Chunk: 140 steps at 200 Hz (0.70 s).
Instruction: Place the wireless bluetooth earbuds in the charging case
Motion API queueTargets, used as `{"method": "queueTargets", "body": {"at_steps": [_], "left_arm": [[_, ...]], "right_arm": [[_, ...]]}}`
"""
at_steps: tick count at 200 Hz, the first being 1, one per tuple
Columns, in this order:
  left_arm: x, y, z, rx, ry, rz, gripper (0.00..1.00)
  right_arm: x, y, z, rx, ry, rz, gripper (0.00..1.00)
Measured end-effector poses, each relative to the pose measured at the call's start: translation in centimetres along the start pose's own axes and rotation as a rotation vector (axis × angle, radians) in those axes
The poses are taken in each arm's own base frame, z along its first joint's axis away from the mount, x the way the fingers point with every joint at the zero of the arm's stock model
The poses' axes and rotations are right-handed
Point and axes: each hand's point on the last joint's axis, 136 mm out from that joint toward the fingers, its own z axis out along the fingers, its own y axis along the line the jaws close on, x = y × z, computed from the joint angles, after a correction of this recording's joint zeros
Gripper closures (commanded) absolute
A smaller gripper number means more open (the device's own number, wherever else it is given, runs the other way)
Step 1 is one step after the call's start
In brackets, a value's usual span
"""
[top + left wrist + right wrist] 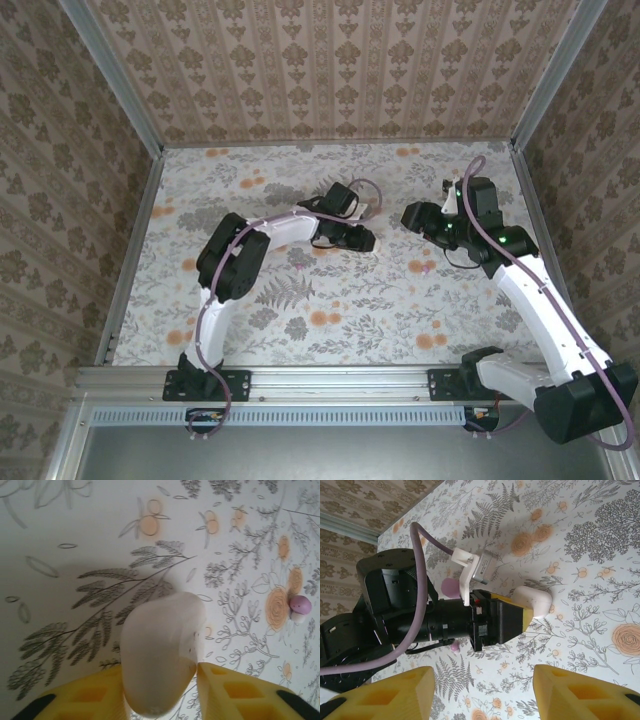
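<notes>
The charging case, washed out to a pale tone up close, sits between the yellow fingers of the left gripper. I cannot tell whether they press it or merely flank it. One earbud lies apart on the floral table. A pink shape is half hidden behind the left arm. The right gripper is spread wide and holds nothing.

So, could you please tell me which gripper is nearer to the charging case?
Left. The charging case sits between the fingers of the left gripper; the right gripper hangs open, apart from it.
</notes>
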Motion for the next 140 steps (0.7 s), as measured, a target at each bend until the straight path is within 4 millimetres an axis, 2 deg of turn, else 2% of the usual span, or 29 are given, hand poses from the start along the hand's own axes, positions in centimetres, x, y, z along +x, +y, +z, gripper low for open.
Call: {"method": "queueTargets", "body": {"at_steps": [33, 52, 85, 109, 140], "left_arm": [[0.0, 1.2, -0.3, -0.035, 0.003, -0.02, 0.48], [-0.1, 1.2, -0.5, -0.043, -0.001, -0.018, 0.47], [-0.2, 1.2, -2.2, -0.073, -0.023, 0.005, 0.46], [-0.4, 0.3, -5.7, -0.091, -0.093, 0.037, 0.46], [-0.6, -0.1, -13.0, -0.132, -0.264, 0.058, 0.45]], "right_arm": [[0.0, 0.0, -0.1, -0.002, -0.002, 0.006, 0.43], [0.0, 0.0, 0.1, 0.001, 0.003, 0.014, 0.43], [0.3, -0.5, 2.0, 0.01, 0.052, 0.025, 0.44], [0.3, -0.9, 4.3, 0.029, 0.103, 0.012, 0.46], [-0.2, -0.3, 7.8, 0.041, 0.149, -0.084, 0.47]]}}
